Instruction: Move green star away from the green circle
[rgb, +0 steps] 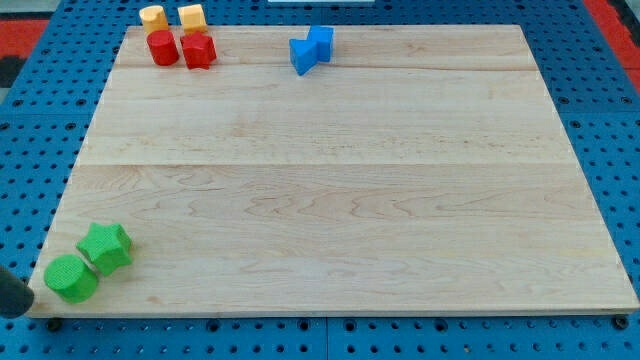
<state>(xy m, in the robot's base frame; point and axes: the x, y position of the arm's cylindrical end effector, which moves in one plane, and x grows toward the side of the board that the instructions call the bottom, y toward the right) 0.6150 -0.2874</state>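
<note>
The green star (106, 248) sat near the board's (340, 180) bottom-left corner, touching the green circle (71, 278) just below-left of it. It looked like a small, light, rigid block that'd slide easily on the smooth wood, so I'd have nudged its lower-left side, right by the circle. A dark shape at the view's bottom-left edge was my rod, with its tip visible, and there's no gripper. No containers anywhere.
</note>
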